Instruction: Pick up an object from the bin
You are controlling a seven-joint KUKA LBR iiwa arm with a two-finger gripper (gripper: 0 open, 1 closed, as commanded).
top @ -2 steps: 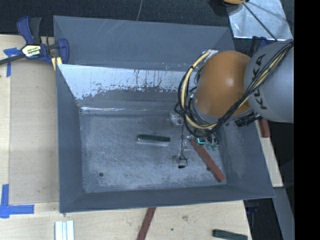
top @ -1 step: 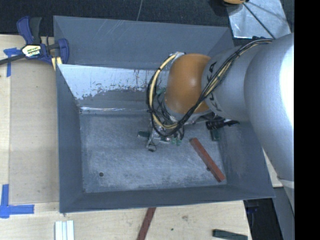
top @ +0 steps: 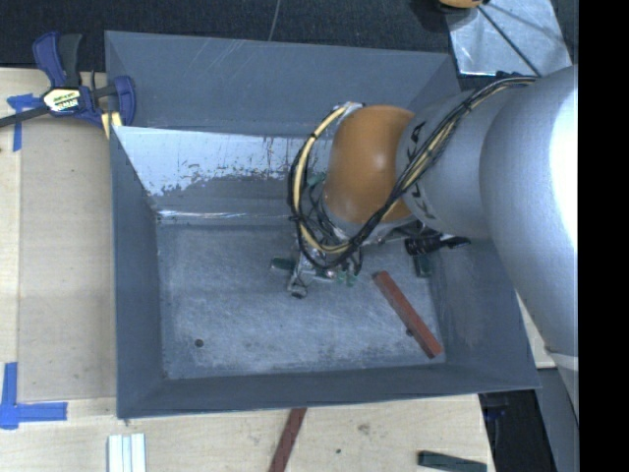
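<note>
My gripper (top: 301, 281) hangs low over the middle of the bin floor, under the orange cover and its cables. Only its metal tip shows, close to the floor. Right beside the tip lies a small dark green thing (top: 346, 275), partly hidden by the gripper. A reddish-brown flat stick (top: 406, 314) lies aslant on the floor to the right of the gripper, apart from it, running down toward the bin's right wall.
A small dark speck (top: 200, 342) sits on the floor at the lower left. The arm and its cables cover the bin's upper right part.
</note>
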